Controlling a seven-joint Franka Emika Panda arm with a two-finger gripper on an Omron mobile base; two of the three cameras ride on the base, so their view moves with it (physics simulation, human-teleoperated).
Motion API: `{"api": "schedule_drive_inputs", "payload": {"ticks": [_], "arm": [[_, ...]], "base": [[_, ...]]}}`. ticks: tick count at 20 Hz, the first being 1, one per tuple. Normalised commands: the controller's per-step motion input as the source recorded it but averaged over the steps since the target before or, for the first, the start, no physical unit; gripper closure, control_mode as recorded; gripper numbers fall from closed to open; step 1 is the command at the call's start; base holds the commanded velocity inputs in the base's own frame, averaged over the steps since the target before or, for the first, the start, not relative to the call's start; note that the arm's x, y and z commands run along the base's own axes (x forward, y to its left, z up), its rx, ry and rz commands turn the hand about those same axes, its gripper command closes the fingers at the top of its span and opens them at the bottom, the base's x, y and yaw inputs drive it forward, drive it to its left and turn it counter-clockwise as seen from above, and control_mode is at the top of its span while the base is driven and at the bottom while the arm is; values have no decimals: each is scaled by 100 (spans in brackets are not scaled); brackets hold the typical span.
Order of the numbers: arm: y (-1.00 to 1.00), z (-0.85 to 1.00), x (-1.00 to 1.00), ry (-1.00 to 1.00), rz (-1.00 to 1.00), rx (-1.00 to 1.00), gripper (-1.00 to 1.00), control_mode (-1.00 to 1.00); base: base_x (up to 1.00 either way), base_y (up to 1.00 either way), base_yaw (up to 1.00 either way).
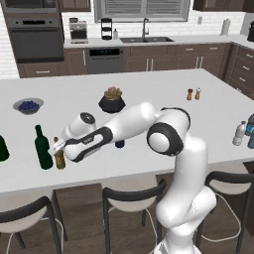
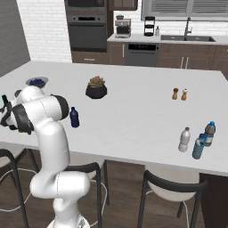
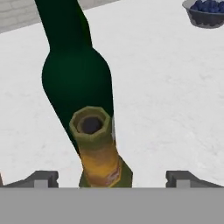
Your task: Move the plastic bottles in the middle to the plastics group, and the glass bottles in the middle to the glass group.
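The fingers [image 3: 112, 179] stand spread wide and released, one tip on each side of the amber glass bottle [image 3: 99, 151], which stands upright on the white worktop [image 3: 175, 100] between them, touched by neither. Just beyond it stands the tall dark green wine bottle [image 3: 76, 78]; the dark blue plastic bottle [image 2: 74, 117] stands well apart from the fingers

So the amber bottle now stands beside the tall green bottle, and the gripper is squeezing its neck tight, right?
Not quite. The amber bottle does stand beside the tall green bottle, but the gripper is open: in the hand view its fingertips stand wide apart, clear of the neck.
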Motion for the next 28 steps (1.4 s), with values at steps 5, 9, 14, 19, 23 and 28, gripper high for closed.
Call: {"api": "schedule_drive_inputs", "payload": {"ticks": [5,9,14,19,23,28], "arm": [[-25,67,-47,-4,0,0,-100,-100],[-62,73,-42,-1,-3,0,-100,-100],[-92,58,-28,0,-8,-1,-100,-100],[-99,41,-15,1,-12,-6,-100,-100],[-79,36,0,6,-20,-18,-100,-100],[-38,4,33,26,-35,-23,-100,-100]], "base": [[0,0,0],[0,0,0],[0,0,0],[0,0,0],[0,0,0],[0,0,0]]}}
